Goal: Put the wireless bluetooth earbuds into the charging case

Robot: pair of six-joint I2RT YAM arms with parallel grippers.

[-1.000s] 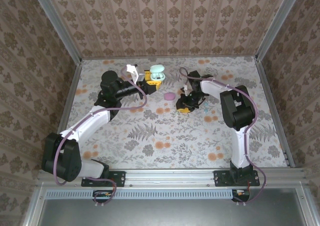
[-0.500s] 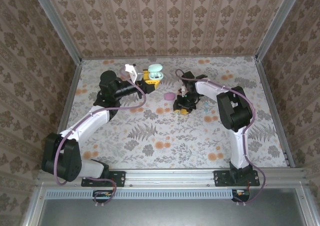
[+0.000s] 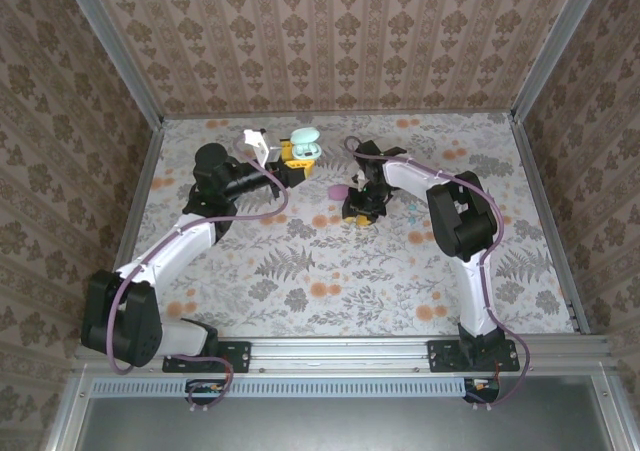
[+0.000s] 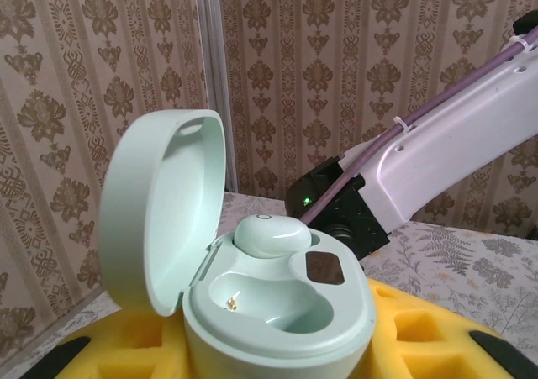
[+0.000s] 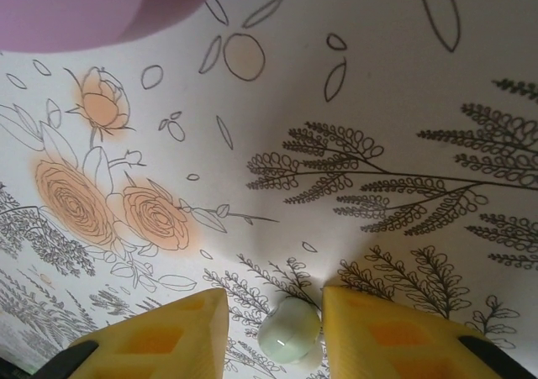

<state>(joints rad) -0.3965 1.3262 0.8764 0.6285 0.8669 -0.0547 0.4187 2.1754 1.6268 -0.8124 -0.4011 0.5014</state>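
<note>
From the overhead camera I see the floral tabletop (image 3: 330,271) across the middle of the frame, with patterned walls around it. The left arm (image 3: 180,241) reaches from the lower left up toward the upper centre. The right arm (image 3: 465,221) rises along the right side and bends back to the centre.

The left tool (image 3: 290,168) sits just left of centre in the upper part of the frame. Its yellow pads are clamped on the base of the mint charging case (image 4: 277,312). On my left wrist feed the case stands upright with its lid (image 4: 164,211) hinged open to the left.

The right tool (image 3: 362,214) is down at the tabletop, right of centre. A purple case (image 3: 339,191) lies just to its upper left. On the right wrist feed that tool's jaws are parted, one yellow finger at each side of the bottom edge.

One earbud, the seated earbud (image 4: 271,234), rests in the rear well of the charging case. The front well (image 4: 252,299) shows a gold contact at its bottom. The loose earbud (image 5: 290,333) lies on the tabletop between the right tool's fingers. It sits close against the right-hand one, with a gap to the other.
</note>
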